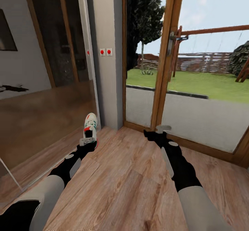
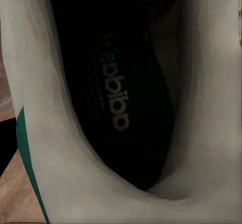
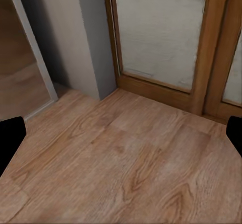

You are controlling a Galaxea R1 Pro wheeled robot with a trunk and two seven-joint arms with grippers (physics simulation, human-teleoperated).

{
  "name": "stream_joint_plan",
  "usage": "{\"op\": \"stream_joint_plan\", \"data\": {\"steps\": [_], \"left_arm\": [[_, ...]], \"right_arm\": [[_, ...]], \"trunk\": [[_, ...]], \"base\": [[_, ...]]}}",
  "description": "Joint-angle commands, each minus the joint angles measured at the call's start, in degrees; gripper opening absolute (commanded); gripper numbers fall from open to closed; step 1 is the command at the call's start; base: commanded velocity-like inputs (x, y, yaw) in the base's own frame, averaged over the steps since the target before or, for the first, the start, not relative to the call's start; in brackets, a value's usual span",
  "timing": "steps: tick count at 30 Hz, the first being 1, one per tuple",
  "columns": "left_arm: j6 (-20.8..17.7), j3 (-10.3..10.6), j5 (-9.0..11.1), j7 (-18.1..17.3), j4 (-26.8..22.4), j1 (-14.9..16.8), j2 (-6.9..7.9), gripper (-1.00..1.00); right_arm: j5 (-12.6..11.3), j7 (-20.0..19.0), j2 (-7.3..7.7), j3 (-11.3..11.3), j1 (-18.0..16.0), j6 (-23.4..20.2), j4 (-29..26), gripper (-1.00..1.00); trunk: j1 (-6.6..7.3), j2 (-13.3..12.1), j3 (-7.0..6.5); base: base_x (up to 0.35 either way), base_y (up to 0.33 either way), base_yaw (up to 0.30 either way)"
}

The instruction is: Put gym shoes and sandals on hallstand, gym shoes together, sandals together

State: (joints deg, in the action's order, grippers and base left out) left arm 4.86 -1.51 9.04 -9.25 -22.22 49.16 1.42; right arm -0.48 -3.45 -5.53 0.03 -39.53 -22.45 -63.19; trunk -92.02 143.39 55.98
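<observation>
Well, nothing that holds other things is in sight, so it comes down to one gym shoe (image 1: 91, 124) and the two arms. From the head camera, the shoe sits at about 8 o'clock from the middle of the picture, at the tip of the left gripper (image 1: 88, 141). It is tipped up on end, toe uppermost, with its green stripes and red heel patch facing the camera, beside the foot of the grey wall (image 1: 107, 68) and the mirror-like sliding panel (image 1: 45, 120). The left gripper is clamped on the shoe's heel end; the left wrist camera looks straight into the shoe's opening, onto the dark insole (image 2: 113, 98) with its printed lettering and the cream inner wall (image 2: 50, 133) around it.

The left arm reaches forward from 7 o'clock, forearm low over the corridor floor (image 1: 128, 175), wrist bent up toward the shoe. The right arm stretches from 5 o'clock toward 12, ending at the right gripper (image 1: 160, 130) close to the wooden frame of the glass door (image 1: 166, 68). Its black fingertips (image 3: 10, 138) sit at the opposite edges of the right wrist picture, spread wide apart with bare wood planks between them and nothing held. Outside the glass lie a paved strip and a lawn (image 1: 207, 84).
</observation>
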Motion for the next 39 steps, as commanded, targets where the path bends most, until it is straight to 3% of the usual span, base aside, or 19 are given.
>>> {"op": "stream_joint_plan", "data": {"steps": [1,39], "left_arm": [[0.1,-0.2,0.5,-0.4,0.1,0.1,-0.01,-1.00],[0.1,-0.2,0.6,-0.4,0.1,0.0,-0.01,-1.00]], "right_arm": [[0.0,-0.2,-0.01,-0.1,0.0,-0.3,-0.1,1.00],[0.0,-0.2,0.00,-0.1,0.0,-0.3,-0.1,1.00]], "trunk": [[0.01,0.0,0.06],[0.01,0.0,0.06]], "base": [[0.000,0.000,0.291],[-0.048,0.000,0.291]]}}
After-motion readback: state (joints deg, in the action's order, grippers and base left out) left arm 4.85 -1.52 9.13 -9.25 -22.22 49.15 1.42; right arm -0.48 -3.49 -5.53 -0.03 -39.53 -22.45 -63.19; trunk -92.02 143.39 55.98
